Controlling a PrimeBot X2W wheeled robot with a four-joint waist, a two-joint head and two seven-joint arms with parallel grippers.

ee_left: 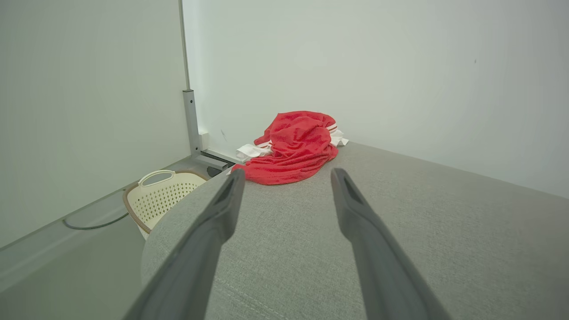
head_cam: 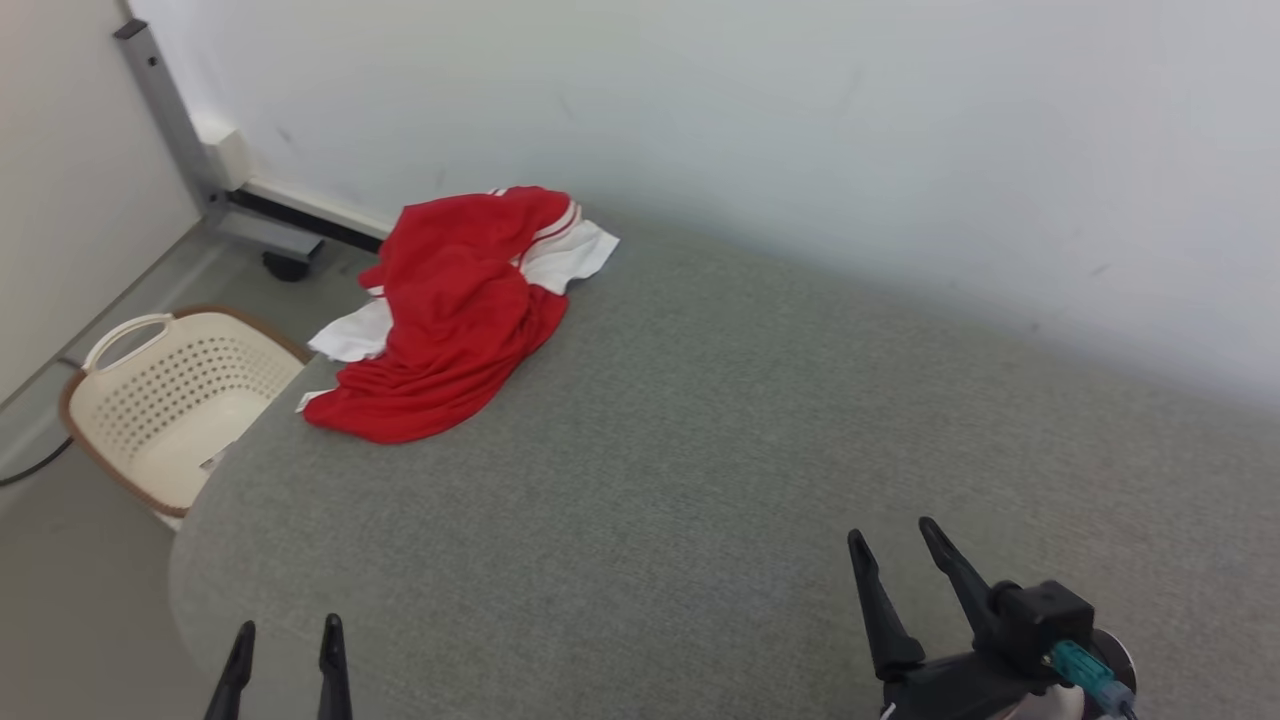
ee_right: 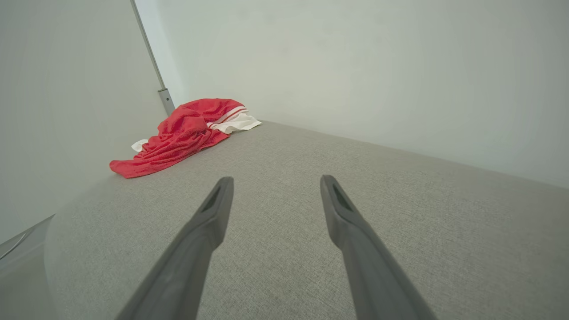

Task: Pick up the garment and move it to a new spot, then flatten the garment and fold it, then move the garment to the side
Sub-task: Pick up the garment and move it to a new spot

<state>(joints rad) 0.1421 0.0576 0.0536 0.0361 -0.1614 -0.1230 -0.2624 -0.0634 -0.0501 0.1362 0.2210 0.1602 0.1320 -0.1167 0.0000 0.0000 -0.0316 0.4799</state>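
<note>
Left claw (head_cam: 290,622): fingers spread wide, empty, at the near tabletop (head_cam: 700,450) edge. Right claw (head_cam: 890,528): likewise wide apart, holding nothing. Garment (head_cam: 450,320): red with white trim, crumpled at the tabletop's far left corner, well apart from both claws. Cream basket (head_cam: 170,400): on the floor beside that corner.

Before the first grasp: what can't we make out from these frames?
- garment: crumpled in every view; its own folds hide its shape and type.
- basket: head view, the grey surface covers its lower right part; the bit inside is too small to tell.
- left gripper: head view, cut off by the bottom edge.
</note>
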